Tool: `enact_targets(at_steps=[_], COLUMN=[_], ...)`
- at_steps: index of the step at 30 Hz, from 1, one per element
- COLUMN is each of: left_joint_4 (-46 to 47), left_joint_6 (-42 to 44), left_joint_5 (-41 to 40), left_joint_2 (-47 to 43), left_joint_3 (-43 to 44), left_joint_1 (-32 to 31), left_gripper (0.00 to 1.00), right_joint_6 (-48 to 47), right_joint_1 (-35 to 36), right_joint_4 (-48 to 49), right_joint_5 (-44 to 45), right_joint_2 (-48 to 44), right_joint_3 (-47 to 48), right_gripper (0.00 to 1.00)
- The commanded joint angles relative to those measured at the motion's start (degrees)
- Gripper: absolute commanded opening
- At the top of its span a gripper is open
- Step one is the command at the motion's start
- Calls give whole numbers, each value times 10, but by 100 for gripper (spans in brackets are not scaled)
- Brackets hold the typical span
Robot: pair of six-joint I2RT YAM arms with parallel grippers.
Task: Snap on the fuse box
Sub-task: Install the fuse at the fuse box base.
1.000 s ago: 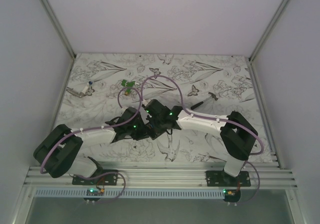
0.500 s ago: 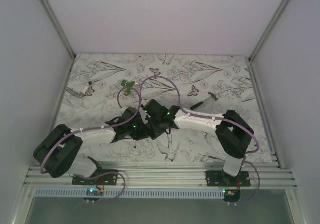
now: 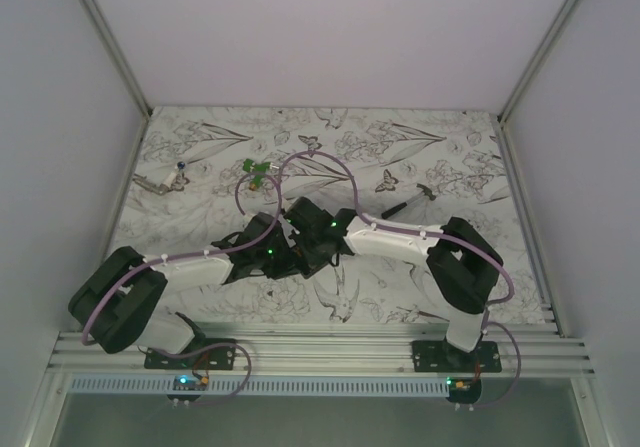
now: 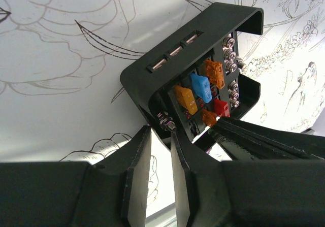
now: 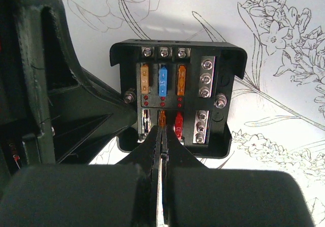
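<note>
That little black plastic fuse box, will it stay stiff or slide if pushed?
Likely stiff: the black square plastic fuse box shows thick moulded walls. Probably light, so it may slide on the smooth printed table cover.

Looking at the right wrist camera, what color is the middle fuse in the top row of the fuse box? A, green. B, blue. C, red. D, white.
B: the middle fuse in the top row of the fuse box is blue, between orange fuses.
</note>
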Motion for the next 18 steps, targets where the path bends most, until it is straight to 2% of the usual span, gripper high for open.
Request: enact_targets(at_steps=[1, 10, 18], left_joint_4=[5, 9, 11], left_joint_6=[3, -1, -4], left_joint_5=[0, 0, -2], left_joint_2=[8, 18, 15], left_joint_3=[8, 10, 7], left_joint_1=[-5, -7, -8], left_gripper=[24, 24, 24], right_joint_6=[-3, 29, 47], right_joint_1=[18, 40, 41], right_joint_4=[-63, -60, -61], right_joint_5=[-10, -16, 4], right_joint_2=[44, 45, 24], right_joint_3=[-44, -139, -168], right_gripper=[0, 0, 0])
